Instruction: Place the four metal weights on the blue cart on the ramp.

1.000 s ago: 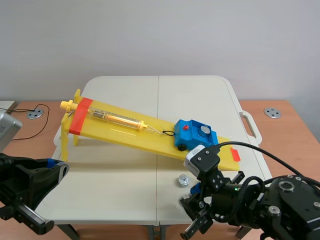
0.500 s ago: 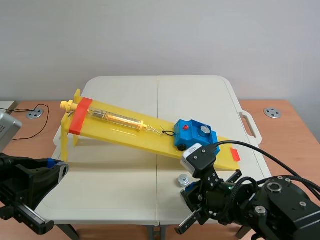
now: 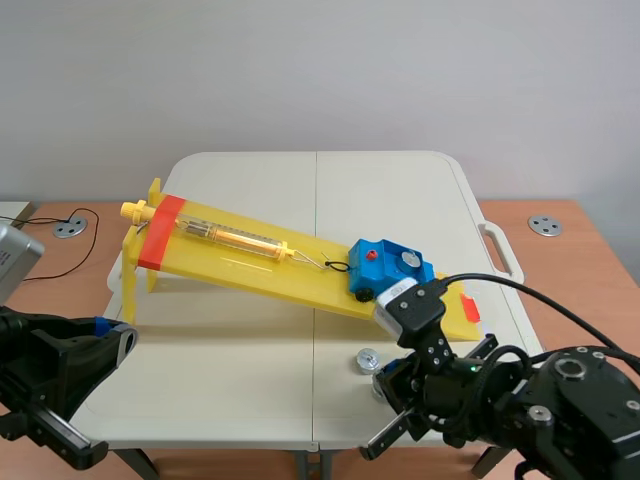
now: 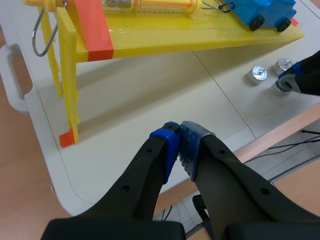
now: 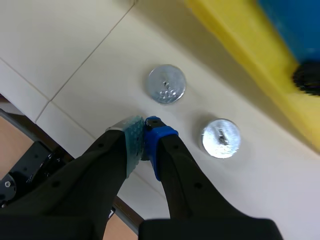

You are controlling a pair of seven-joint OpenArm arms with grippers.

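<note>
The blue cart [image 3: 388, 268] sits low on the yellow ramp [image 3: 250, 268], hooked by a thin wire to a yellow spring scale [image 3: 235, 237] whose printed graduations are too small to read. One round metal weight [image 3: 408, 259] lies on the cart's top beside a red disc [image 3: 372, 256]. Two more metal weights lie flat on the white table [image 3: 250, 180] just below the ramp's low edge. In the right wrist view one loose weight [image 5: 166, 85] is just ahead of the fingertips and the other loose weight [image 5: 221, 138] is beside them, nearer the ramp. Both are apart from the pads, and the small stamped marks on their faces cannot be read. The right arm comes in low at the table's near edge, its right gripper [image 5: 144, 131] pointed down at the tabletop with both pads pressed together and nothing seen between them. The left arm stays low at the near left corner, well apart from the cart. The left gripper [image 4: 178, 134] is likewise clenched on nothing, aimed toward the ramp's raised, orange-red-banded end [image 4: 95, 25].
</note>
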